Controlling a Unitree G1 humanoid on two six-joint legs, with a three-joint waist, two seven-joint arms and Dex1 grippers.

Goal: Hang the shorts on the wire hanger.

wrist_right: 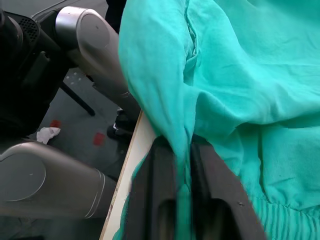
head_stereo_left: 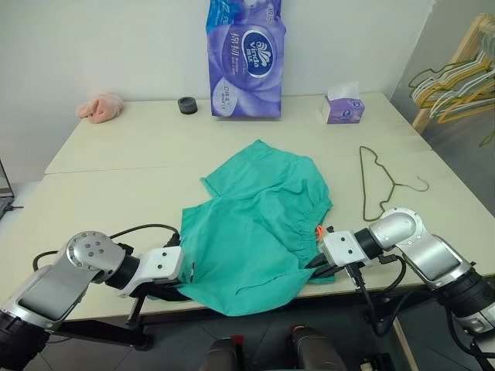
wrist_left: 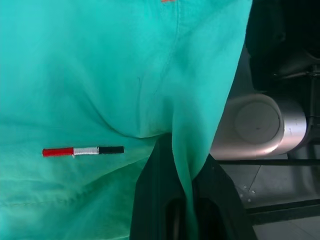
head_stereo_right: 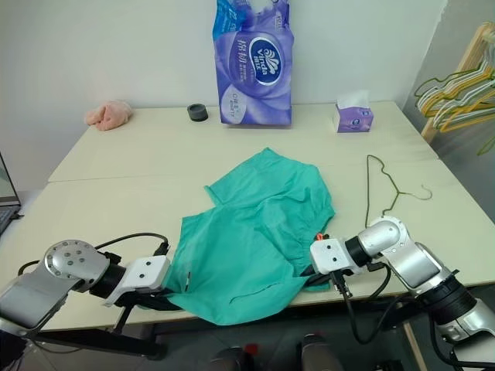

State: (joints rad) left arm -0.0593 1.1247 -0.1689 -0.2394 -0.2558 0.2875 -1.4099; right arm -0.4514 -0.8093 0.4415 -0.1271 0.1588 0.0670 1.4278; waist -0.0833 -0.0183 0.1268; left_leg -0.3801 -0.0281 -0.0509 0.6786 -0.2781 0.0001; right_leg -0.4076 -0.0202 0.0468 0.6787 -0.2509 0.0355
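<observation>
The teal-green shorts [head_stereo_left: 255,232] lie spread on the table's near middle, their lower hem drooping over the front edge. My left gripper [wrist_left: 184,200] is shut on a fold of the shorts at their left side, near a small red, white and black stitched tag [wrist_left: 82,150]. My right gripper [wrist_right: 183,185] is shut on a fold at their right side, by the gathered waistband [head_stereo_left: 309,224]. Both grippers' fingertips show at the cloth in the eye views. The wire hanger [head_stereo_left: 377,182] lies flat on the table to the right of the shorts, apart from them.
At the back of the table [head_stereo_left: 139,178] stand a purple tissue pack [head_stereo_left: 246,58], a small tissue box [head_stereo_left: 343,107], a black tape roll [head_stereo_left: 187,105] and a pink fluffy cloth [head_stereo_left: 100,107]. A bunch of yellow and pale-green hangers [head_stereo_left: 456,85] hangs on a wooden rack at the right.
</observation>
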